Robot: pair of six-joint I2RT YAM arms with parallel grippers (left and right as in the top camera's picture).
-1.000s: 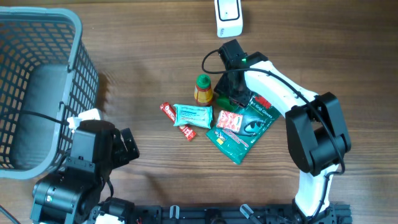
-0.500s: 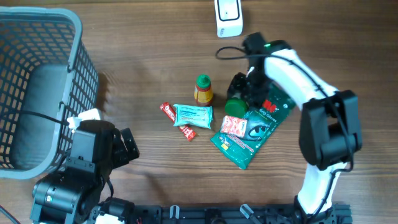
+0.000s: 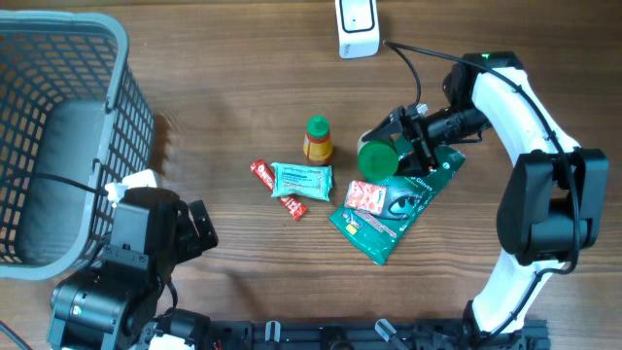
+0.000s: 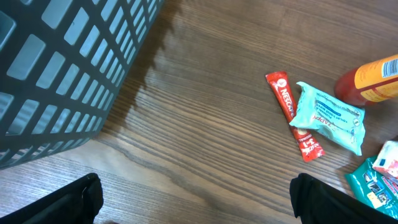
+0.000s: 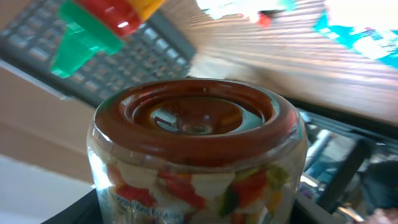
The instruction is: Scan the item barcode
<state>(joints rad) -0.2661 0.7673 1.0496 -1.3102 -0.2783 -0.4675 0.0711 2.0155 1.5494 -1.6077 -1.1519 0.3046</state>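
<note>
- Jar (image 3: 376, 157), the green-lidded one, was the item in hand: it lay tipped on its side in my right fingers (image 3: 406, 128), just above the green packet (image 3: 398, 199) and apparently clear of the bench (image 3: 233, 87).
- My right fingers were closed around the jar's glass body. My wrist view was filled by one end of the jar and the coloured vegetables inside.
- My left fingers (image 4: 339, 202) stood wide open and empty near the basket (image 3: 58, 126), with no part in this step.
- By my reading, the step was the carry: item picked, not yet presented to the white device (image 3: 358, 29) at the far edge, which I took for the scanner.
- The jar and that device were well apart, with open bench between them.
- No barcode showed on the jar in any view, so I could not tell which side of the label carried it.
- The next move called for bringing the jar up to the scanner and rolling my wrist until the printed label faced its window.
- It also called for a firm grip, since round glass could slip or turn.
</note>
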